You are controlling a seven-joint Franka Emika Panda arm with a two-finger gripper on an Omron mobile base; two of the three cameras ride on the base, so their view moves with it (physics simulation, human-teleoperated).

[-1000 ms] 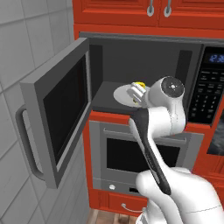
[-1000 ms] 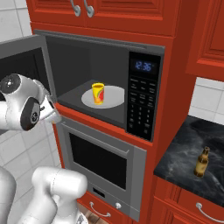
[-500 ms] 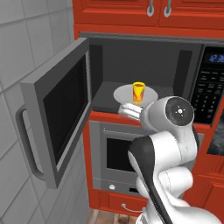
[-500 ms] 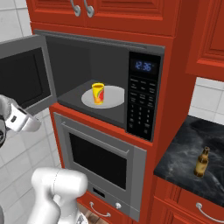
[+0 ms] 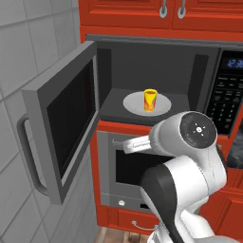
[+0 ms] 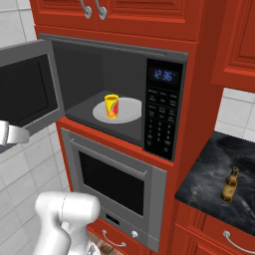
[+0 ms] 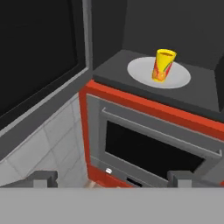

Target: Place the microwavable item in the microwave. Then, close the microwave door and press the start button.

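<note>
Evidently placed as intended, the cup [image 5: 150, 99] stands upright on the plate [image 5: 163, 105] inside the microwave [image 6: 164, 114], while the gripper [image 7: 113, 177], jaws spread and empty, hangs outside below, seemingly clearing the open door [image 5: 64, 123] for closing.

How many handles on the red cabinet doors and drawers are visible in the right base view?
4: two upper door handles above the microwave, one drawer handle below the oven, one lower handle under the counter. Others may be hidden.
</note>
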